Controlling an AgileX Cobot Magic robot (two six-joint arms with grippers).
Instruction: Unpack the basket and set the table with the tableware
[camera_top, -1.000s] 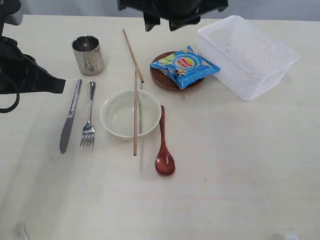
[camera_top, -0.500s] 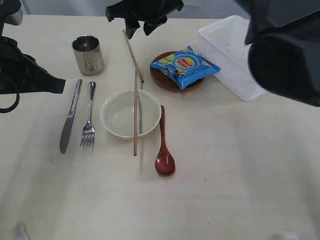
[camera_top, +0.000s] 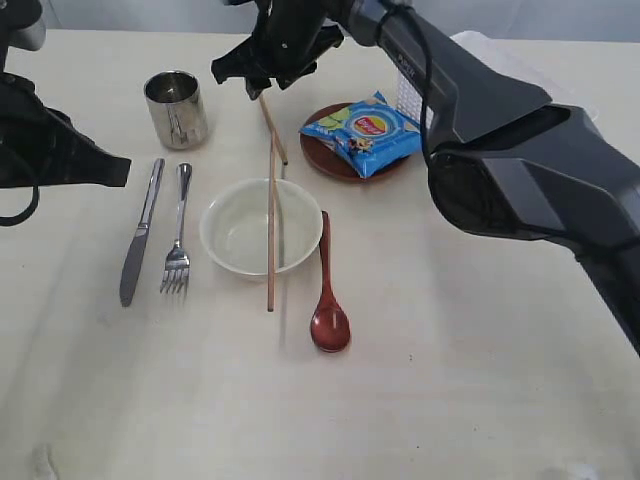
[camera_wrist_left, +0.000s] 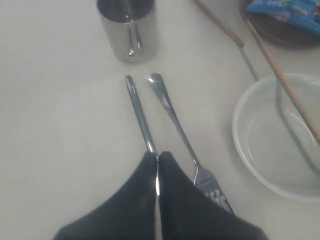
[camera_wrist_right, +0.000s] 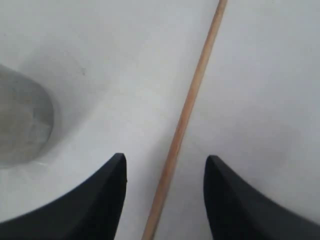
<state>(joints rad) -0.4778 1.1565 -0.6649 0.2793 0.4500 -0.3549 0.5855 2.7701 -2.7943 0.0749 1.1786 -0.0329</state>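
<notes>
My right gripper is open and hangs over the far chopstick, one finger on each side, not touching it. The second chopstick lies across the white bowl. On the table lie the steel cup, knife, fork and wooden spoon. The brown plate sits under the packet. My left gripper is shut and empty, above and left of the knife. The right arm hides most of the basket.
A blue crisp packet lies on the plate. The right arm stretches from the right edge across the back of the table, over the basket and past the plate.
My right arm has swung in from the right and its gripper has moved left and down to above the far chopstick. The arm now covers the basket. The left arm has not moved.
</notes>
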